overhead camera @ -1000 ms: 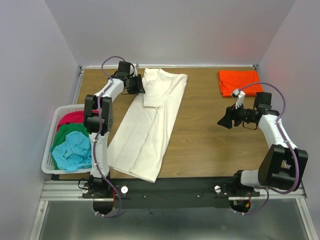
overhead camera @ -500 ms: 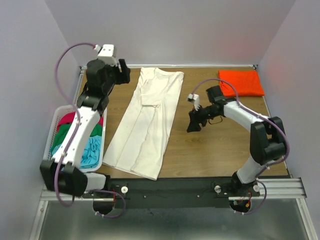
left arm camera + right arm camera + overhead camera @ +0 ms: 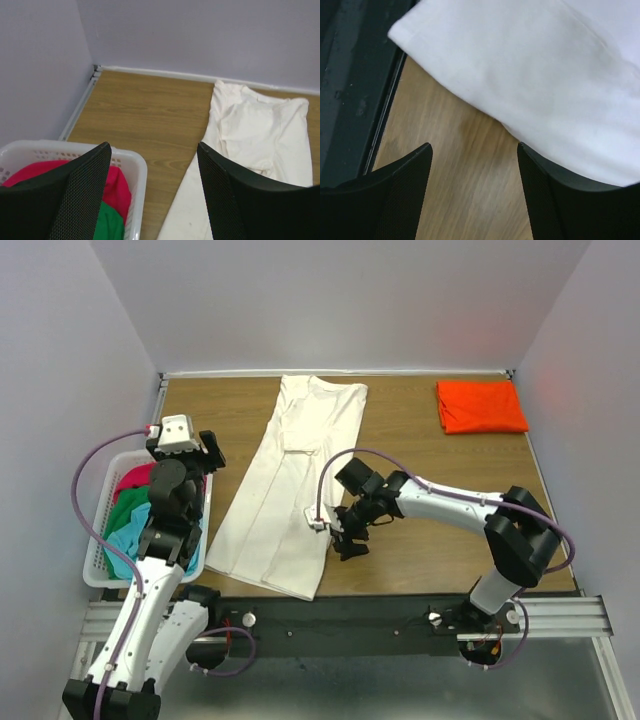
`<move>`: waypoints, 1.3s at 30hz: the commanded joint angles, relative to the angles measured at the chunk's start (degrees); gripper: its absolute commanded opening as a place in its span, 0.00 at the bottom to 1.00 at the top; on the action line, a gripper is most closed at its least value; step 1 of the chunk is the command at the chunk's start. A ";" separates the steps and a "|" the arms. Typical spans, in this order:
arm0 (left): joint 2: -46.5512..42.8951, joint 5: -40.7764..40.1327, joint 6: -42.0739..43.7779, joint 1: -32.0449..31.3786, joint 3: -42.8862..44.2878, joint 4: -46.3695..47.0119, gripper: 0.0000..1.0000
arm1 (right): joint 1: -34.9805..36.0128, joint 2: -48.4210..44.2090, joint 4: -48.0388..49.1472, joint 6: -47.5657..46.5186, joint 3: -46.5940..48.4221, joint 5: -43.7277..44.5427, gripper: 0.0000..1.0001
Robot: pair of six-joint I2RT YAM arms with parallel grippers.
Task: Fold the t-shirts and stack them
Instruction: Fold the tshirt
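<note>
The right gripper (image 3: 474, 150), fingers apart and empty, has swung in from 3 o'clock to hover beside the cream t-shirt's (image 3: 290, 480) 5 o'clock hem corner, probably to begin a fold. The left gripper (image 3: 152, 147), also apart and empty, has withdrawn over the basket (image 3: 95, 560) at 8 o'clock. The dark rail (image 3: 350, 75) crowds 6 o'clock. Bare table (image 3: 430, 460) lies toward 3 o'clock, and the orange t-shirt (image 3: 480, 405) sits folded at 1 o'clock.

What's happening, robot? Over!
Both grippers open, empty. Right gripper beside cream t-shirt, near hem. Left gripper by basket. Nothing blocking.
</note>
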 commanded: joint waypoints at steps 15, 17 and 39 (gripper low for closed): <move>-5.62 -6.24 0.72 0.08 -1.23 5.96 0.77 | 16.42 8.32 2.04 -16.04 2.34 17.28 0.42; -5.36 -5.89 0.72 0.08 -1.05 5.96 0.77 | 16.33 7.97 2.65 -16.22 1.46 18.16 0.37; -3.87 -0.27 1.08 0.08 -1.40 7.02 0.77 | 12.90 -9.16 -0.58 -18.41 -17.52 26.86 0.01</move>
